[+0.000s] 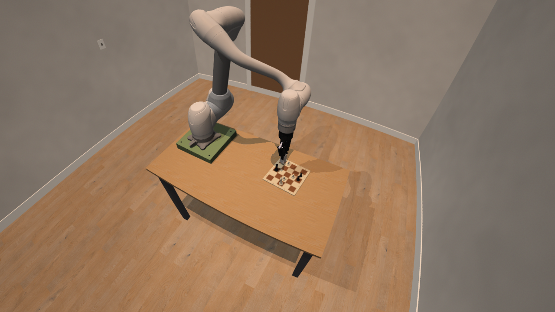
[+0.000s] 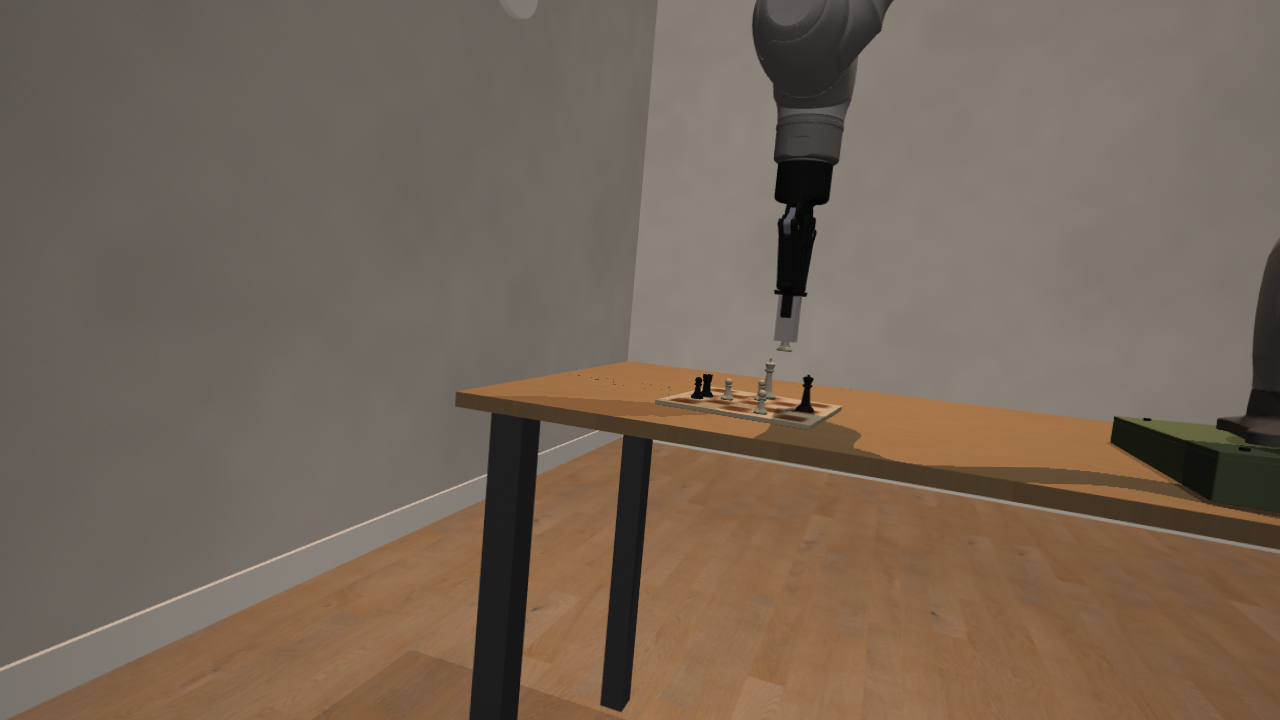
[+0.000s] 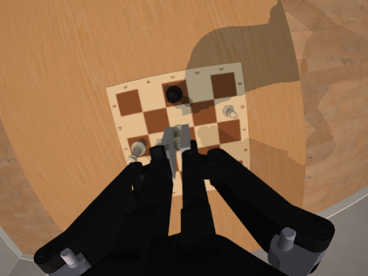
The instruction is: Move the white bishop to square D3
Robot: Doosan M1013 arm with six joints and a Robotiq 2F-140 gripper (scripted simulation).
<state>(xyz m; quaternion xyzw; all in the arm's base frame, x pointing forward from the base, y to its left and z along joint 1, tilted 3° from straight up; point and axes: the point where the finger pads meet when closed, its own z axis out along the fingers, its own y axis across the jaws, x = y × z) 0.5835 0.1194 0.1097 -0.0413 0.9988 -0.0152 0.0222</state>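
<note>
My gripper (image 1: 282,158) (image 2: 785,333) (image 3: 179,137) is shut on the white bishop (image 2: 785,345) (image 3: 177,141) and holds it upright in the air above the small chessboard (image 1: 293,189) (image 2: 825,411) (image 3: 113,113), over its side towards the robot base. The board lies on the wooden table (image 1: 233,193) (image 2: 939,438) (image 3: 103,31). The fingers hide most of the bishop. On the board stand a tall black piece (image 2: 806,394) (image 3: 175,93), a tall white piece (image 2: 768,377) (image 3: 137,149), white pawns (image 2: 727,390) (image 2: 760,400) (image 3: 229,110) and two small black pieces (image 2: 697,386) (image 2: 707,385).
The arm's green base plate (image 1: 206,142) (image 2: 1199,452) sits at the table's far corner. The table edge runs near the board on its far side as the top camera sees it. The arm's shadow falls across part of the board.
</note>
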